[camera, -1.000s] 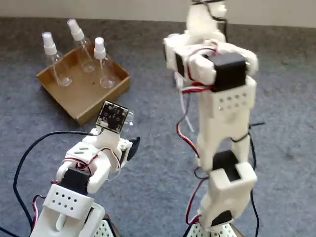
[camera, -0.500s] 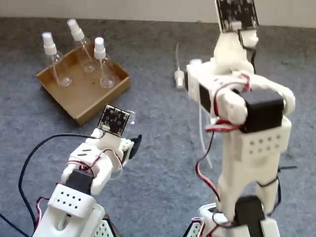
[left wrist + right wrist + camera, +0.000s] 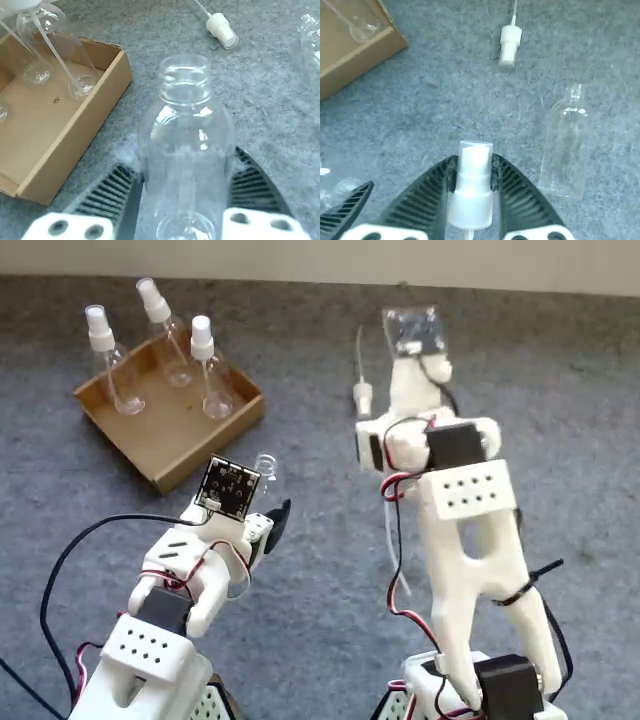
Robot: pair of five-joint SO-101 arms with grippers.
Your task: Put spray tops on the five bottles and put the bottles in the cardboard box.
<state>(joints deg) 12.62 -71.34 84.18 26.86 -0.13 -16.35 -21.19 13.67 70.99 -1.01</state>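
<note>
- High view: a shallow brown cardboard box sits far left on grey carpet, with three capped clear plastic bottles standing inside.
- Left wrist view: the left gripper clamps an uncapped clear bottle, near-right of the box.
- Right wrist view: the right gripper pinches a white spray top. A second spray top and an empty clear bottle lie beyond.

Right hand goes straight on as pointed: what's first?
Probably the grey carpet, then the loose spray top beyond it; depth unclear. The lying bottle sits off that line.
</note>
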